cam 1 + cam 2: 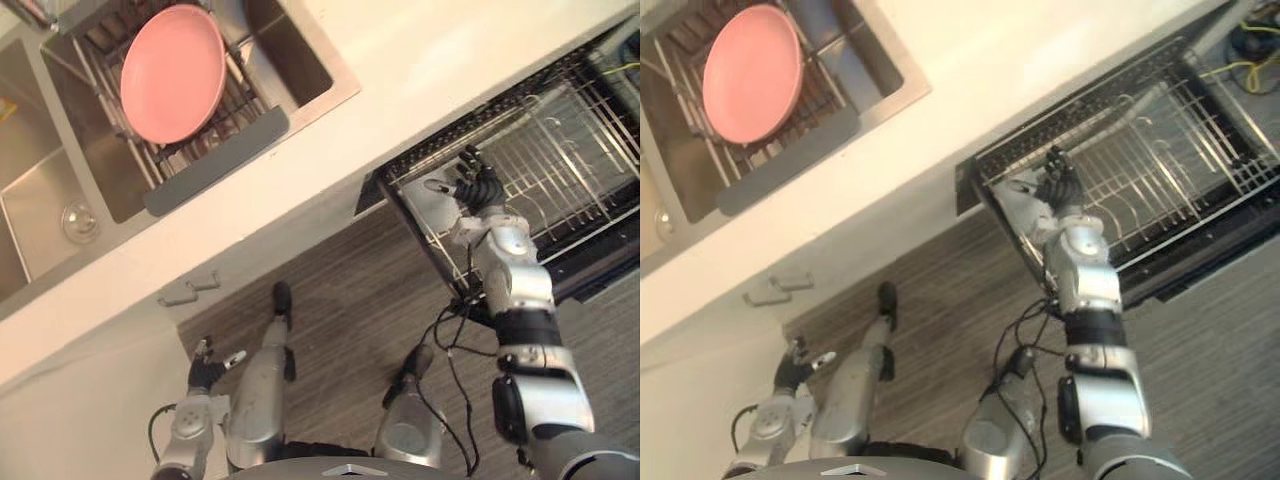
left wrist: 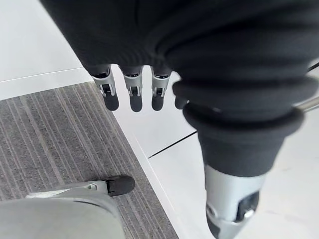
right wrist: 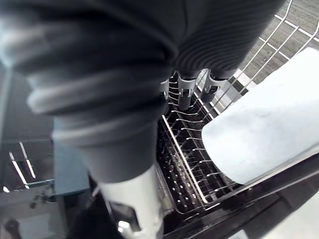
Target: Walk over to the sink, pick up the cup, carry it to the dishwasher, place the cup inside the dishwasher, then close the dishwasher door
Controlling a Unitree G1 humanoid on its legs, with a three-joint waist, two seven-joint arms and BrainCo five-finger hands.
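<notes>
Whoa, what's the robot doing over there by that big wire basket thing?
It is putting a white cup away. The right robot hand reaches over the pulled-out dishwasher rack with open fingers, and the cup rests on the wires right beside it, not gripped. The left robot hand hangs open low by the cabinets. A pink plate rests in the sink. The dishwasher is not yet closed.

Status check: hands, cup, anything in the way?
Left hand open, idle by cabinet. Right hand open over rack. Cup lying in rack, not gripped. Dishwasher not yet closed; nothing blocking.
</notes>
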